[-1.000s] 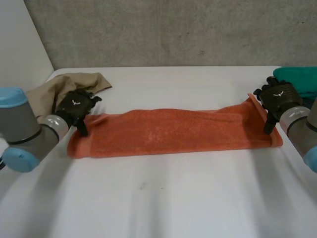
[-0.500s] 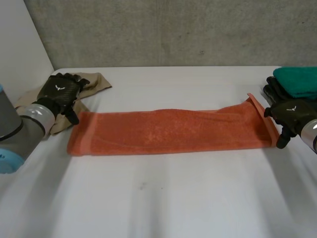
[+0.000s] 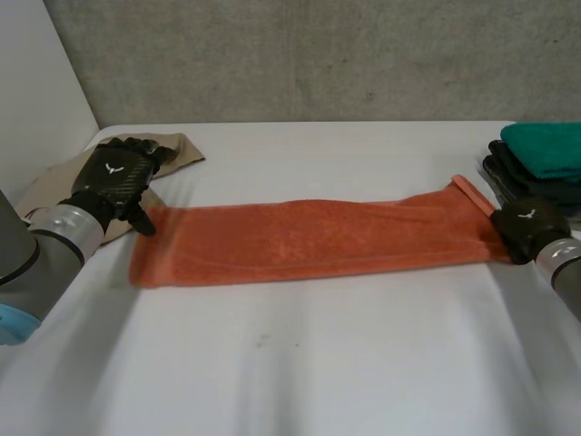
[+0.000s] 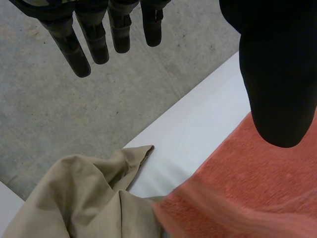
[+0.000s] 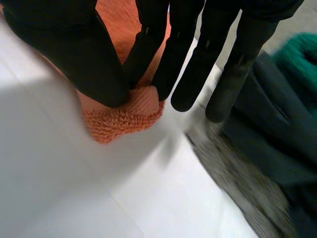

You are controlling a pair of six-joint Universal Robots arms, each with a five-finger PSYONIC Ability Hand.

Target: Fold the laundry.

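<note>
The orange towel (image 3: 309, 238) lies as a long strip across the white tabletop (image 3: 300, 363), between a crumpled beige garment (image 3: 177, 145) and a stack of folded cloths (image 3: 545, 154). The right robot hand (image 3: 526, 227) pinches a right-end corner between thumb and finger. The left robot hand (image 3: 113, 177) hangs over the left end, fingers straight, holding nothing.

A white table (image 3: 300, 363) fills the near part. Behind its far edge stands a rough grey wall (image 3: 300, 54). A plain white wall (image 3: 36, 82) is on the left.
</note>
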